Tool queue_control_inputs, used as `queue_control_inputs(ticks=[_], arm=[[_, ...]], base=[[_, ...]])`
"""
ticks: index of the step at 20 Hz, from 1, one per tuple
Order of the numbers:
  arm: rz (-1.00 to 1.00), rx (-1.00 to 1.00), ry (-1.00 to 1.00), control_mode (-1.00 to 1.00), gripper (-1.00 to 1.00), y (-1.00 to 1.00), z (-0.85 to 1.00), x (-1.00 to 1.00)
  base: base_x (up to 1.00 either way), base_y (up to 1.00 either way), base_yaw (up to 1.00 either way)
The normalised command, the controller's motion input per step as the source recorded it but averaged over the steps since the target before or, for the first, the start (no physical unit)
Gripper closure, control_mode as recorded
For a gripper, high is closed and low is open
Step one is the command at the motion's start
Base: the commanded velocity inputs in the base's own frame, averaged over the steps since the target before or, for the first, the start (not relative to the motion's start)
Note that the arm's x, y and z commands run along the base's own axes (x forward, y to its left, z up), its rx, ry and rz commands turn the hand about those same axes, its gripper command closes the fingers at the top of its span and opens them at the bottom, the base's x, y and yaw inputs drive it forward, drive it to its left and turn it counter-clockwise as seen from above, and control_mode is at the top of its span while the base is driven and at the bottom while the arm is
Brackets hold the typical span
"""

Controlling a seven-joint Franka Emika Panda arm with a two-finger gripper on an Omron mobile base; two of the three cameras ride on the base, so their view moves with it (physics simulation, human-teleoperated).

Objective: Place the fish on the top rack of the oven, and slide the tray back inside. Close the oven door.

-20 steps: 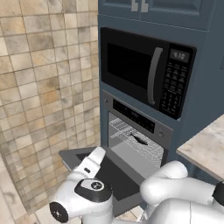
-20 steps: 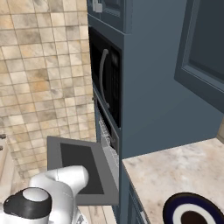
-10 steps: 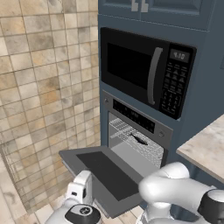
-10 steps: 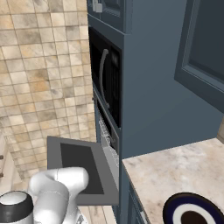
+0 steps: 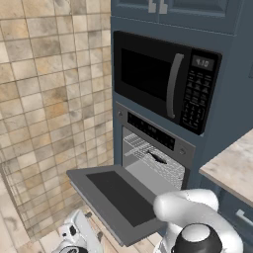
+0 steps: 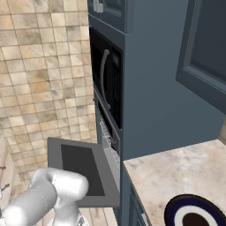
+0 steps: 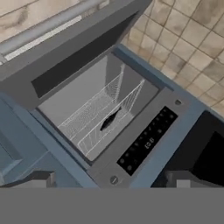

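The small dark slender fish [image 7: 109,120] lies on the silvery wire-grid top rack [image 7: 98,117], inside the grey steel oven [image 5: 153,148]. I must shut the grey glass-windowed oven door [image 5: 116,197]; my tool [image 7: 111,180] is apart, empty.

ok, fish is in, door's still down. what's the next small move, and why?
Probably bring the open gripper under the grey glass-windowed oven door to lift it shut. The small dark fish already lies on the silvery wire top rack inside the grey steel oven, and the door hangs flat open.

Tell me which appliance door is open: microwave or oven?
The oven door, folded down flat below the cavity; the black microwave above is shut.
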Motion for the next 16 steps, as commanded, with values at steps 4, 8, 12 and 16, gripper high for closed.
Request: queue_control_inputs(ticks=[4, 8, 12, 16], arm=[[0.0, -0.04, 0.0, -1.0, -1.0, 0.1, -0.11, 0.3], [0.0, -0.02, 0.05, -1.0, -1.0, 0.14, -0.32, 0.32], [0.0, -0.08, 0.14, -1.0, -1.0, 0.09, -0.69, 0.56], [0.0, -0.08, 0.16, -1.0, -1.0, 0.0, -1.0, 0.61]], base=[[0.0, 0.0, 0.0], [0.0, 0.0, 0.0], [0.0, 0.0, 0.0], [0.0, 0.0, 0.0]])
